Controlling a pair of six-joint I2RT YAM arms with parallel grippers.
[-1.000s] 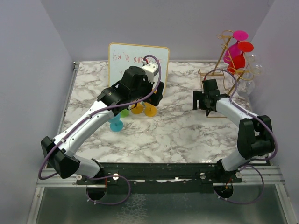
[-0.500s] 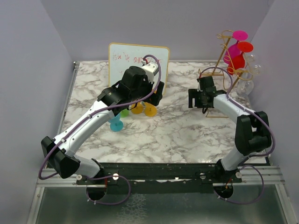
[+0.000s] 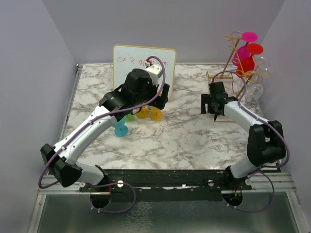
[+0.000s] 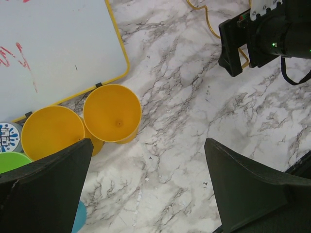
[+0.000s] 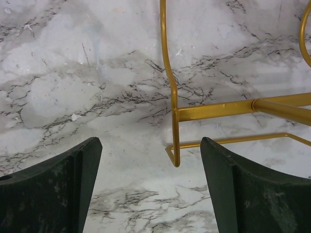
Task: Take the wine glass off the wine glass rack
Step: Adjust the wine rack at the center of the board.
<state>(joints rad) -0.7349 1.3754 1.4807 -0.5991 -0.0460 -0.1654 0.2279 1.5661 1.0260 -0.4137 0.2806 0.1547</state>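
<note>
Wine glass [image 3: 246, 63] hangs foot-up high on the wine glass rack [image 5: 214, 111], up and right of the right gripper [image 3: 214, 108], the nearer one, spread wide at the base.

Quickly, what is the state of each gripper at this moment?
Left gripper: open, holding nothing.
Right gripper: open, empty, above the base of the wine glass rack.

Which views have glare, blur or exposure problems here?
Top external: even, soft light, little shadow; the clear wine glasses nearly vanish against the wall. Left wrist: yellow cups sharp, left fingers dark and featureless. Right wrist: marble table and wine glass rack wire crisp, faint glints on the gold; right fingers underexposed.
</note>
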